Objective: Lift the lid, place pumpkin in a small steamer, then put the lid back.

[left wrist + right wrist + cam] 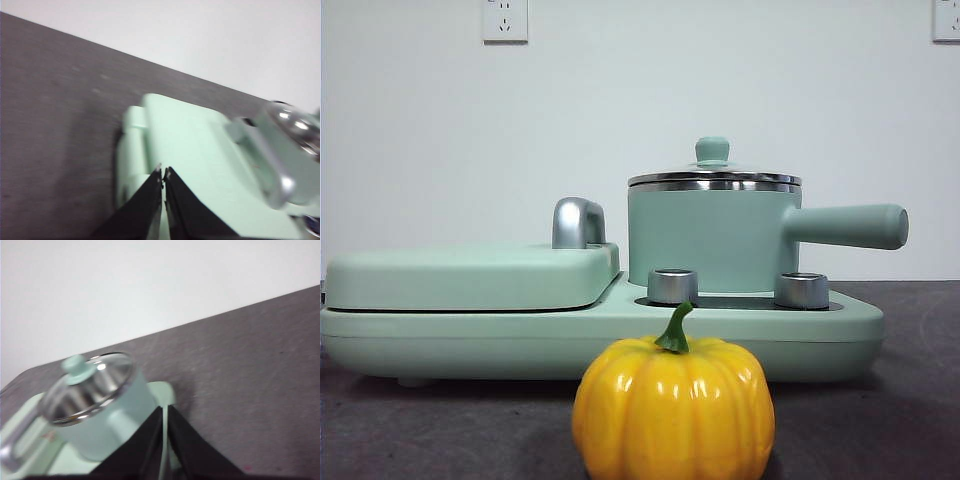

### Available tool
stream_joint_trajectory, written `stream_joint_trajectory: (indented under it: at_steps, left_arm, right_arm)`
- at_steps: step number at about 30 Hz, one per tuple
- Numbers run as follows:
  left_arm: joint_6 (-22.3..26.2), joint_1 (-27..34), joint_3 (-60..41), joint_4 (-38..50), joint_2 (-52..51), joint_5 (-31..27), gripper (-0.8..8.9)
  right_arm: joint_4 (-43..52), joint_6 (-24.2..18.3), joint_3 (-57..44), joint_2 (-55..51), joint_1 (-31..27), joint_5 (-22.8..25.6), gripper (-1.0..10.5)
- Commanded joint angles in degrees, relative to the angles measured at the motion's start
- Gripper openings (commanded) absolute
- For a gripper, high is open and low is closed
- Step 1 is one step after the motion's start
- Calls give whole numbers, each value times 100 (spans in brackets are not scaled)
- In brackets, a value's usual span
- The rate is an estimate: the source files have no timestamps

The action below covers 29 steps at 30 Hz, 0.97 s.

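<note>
Front view: one pumpkin (673,410), one lid (714,176) on one small steamer (712,240).

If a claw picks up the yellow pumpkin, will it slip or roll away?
The pumpkin looks glossy, with bright highlights, so it may be slippery under a pinch. Its rounded ribbed body could roll if nudged sideways, though it now sits upright on the table. It looks like a stiff toy, probably light for its size.

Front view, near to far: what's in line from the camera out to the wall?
pumpkin → appliance base with its two silver knobs → small steamer with the lid on it → wall with an outlet. No gripper shows in this view.
</note>
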Motion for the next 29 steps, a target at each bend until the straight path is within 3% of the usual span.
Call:
stream_joint_trajectory:
  at_steps: [1, 12, 16, 19, 22, 27, 29]
  left_arm:
    - [-68, -136, 527, -63, 476, 269, 11]
    - [531, -730, 2662, -728, 2664, 1755, 11]
    - [647, -964, 3008, -756, 3132, 1851, 12]
    - [640, -1036, 3047, -599, 3279, 1851, 14]
    - [645, -1036, 3049, -610, 3353, 1847, 79]
    - [597, -1036, 3049, -614, 3421, 1847, 419]
    - [505, -1038, 3051, -616, 3421, 1847, 471]
  right_arm:
    - [-240, -229, 568, 361, 7, -323, 13]
    - [-1851, -1893, 2568, 2157, 7, -1921, 13]
    - [-2039, -2063, 2839, 2518, 7, -2234, 13]
    - [-2024, -2061, 2850, 2579, 7, -2194, 19]
    - [-2037, -2059, 2850, 2581, 7, -2197, 132]
    - [-2041, -2050, 2850, 2581, 7, -2197, 480]
    - [-2039, -2052, 2850, 2581, 7, -2199, 518]
